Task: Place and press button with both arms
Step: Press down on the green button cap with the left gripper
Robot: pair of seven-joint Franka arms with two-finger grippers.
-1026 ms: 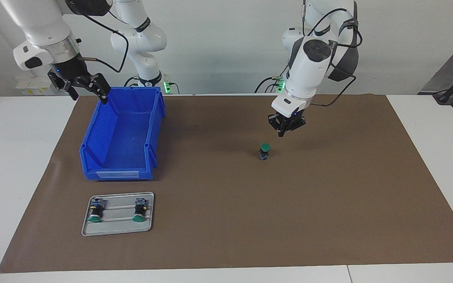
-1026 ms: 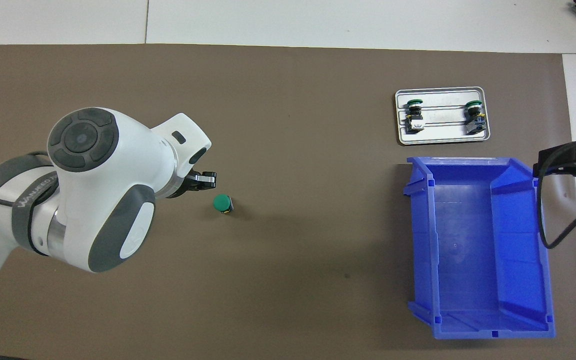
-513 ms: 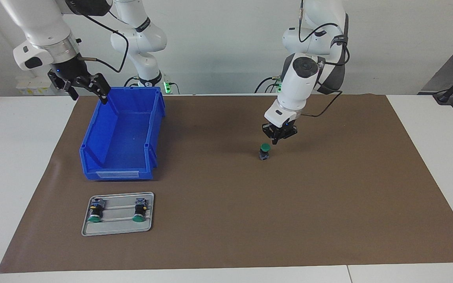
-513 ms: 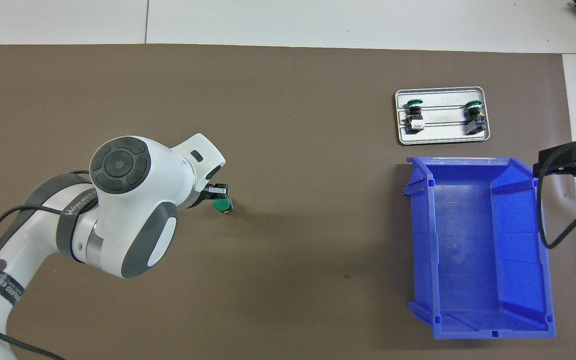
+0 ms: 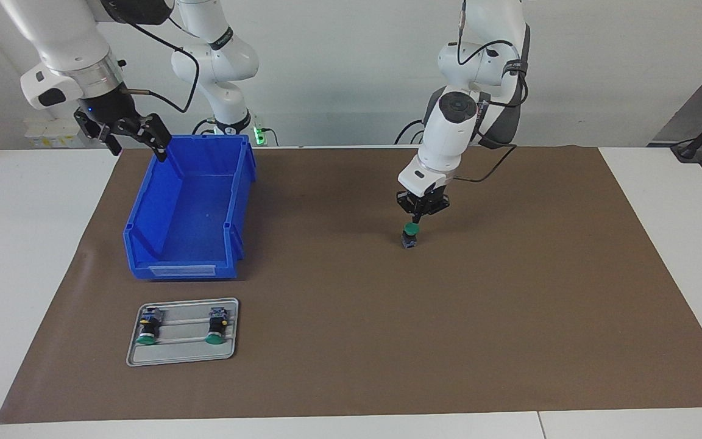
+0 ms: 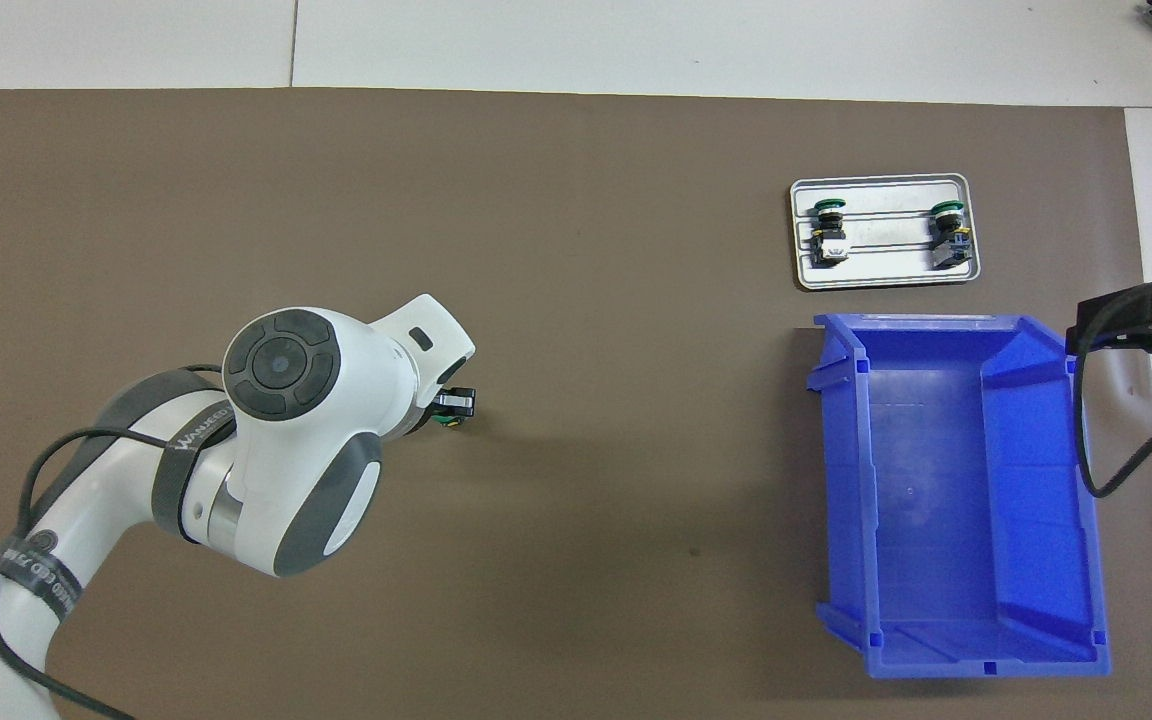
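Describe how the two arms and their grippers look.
Both arms are glossy white, rounded segments with grey joint caps and loose black cables. The left arm carries a grey band with white lettering. The left gripper and right gripper are black and two-fingered.

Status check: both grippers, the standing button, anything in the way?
Left gripper right above the button, which stands upright on the brown mat. Right gripper open, waiting over the blue bin's rim. Nothing in the way.

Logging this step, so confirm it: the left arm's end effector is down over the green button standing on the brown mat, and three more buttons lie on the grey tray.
Not quite. The grey tray holds two buttons, not three, as the facing view shows. The rest stands: the left end effector is over the green button on the brown mat.
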